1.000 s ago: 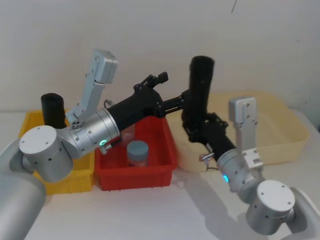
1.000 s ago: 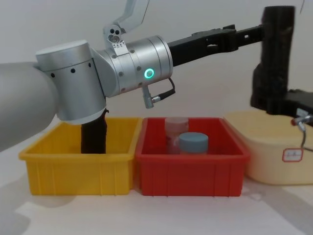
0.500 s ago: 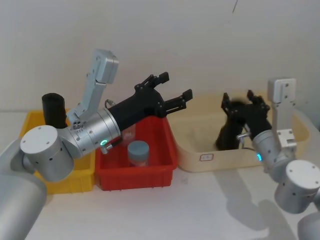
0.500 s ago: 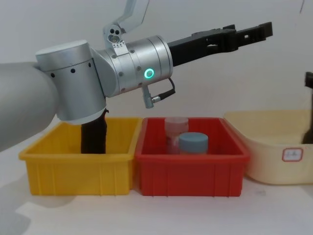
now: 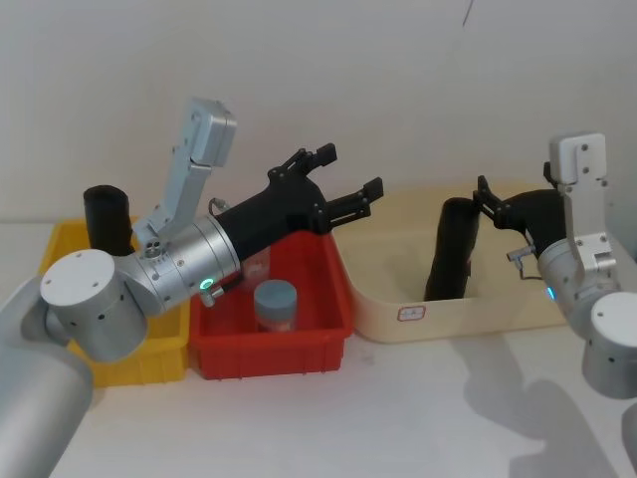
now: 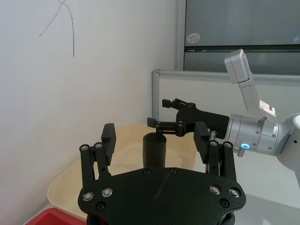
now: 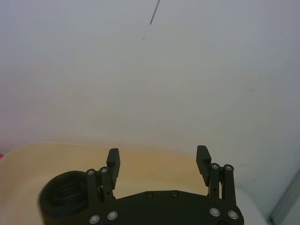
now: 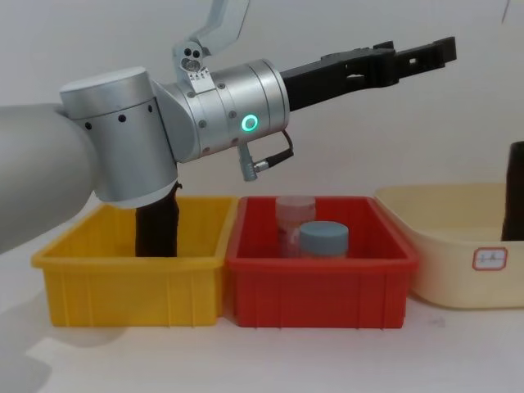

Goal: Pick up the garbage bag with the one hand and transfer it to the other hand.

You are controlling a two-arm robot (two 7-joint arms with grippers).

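Note:
The garbage bag [image 5: 451,249], a tall matte black roll, stands slightly tilted inside the cream tub [image 5: 448,315]; it also shows at the chest view's right edge [image 8: 516,192] and past my left fingers [image 6: 154,151]. My right gripper [image 5: 488,201] hovers open just right of the roll's top, and the roll [image 7: 65,199] lies outside its fingers [image 7: 113,161]. My left gripper [image 5: 348,171] is open in the air above the red bin [image 5: 269,355], pointing at the tub, with nothing between its fingers [image 6: 108,140]. A second black roll [image 5: 107,219] stands in the yellow bin [image 5: 139,360].
The red bin [image 8: 319,286] holds a blue-lidded jar [image 8: 323,239] and a pinkish clear jar [image 8: 295,214] behind it. The yellow bin [image 8: 131,286], red bin and cream tub [image 8: 442,270] stand side by side near the white wall. White table lies in front of them.
My right gripper carried the garbage bag away from the left gripper, lowered it into the cream tub, let go and drew back to the right. The left gripper stayed open in place.

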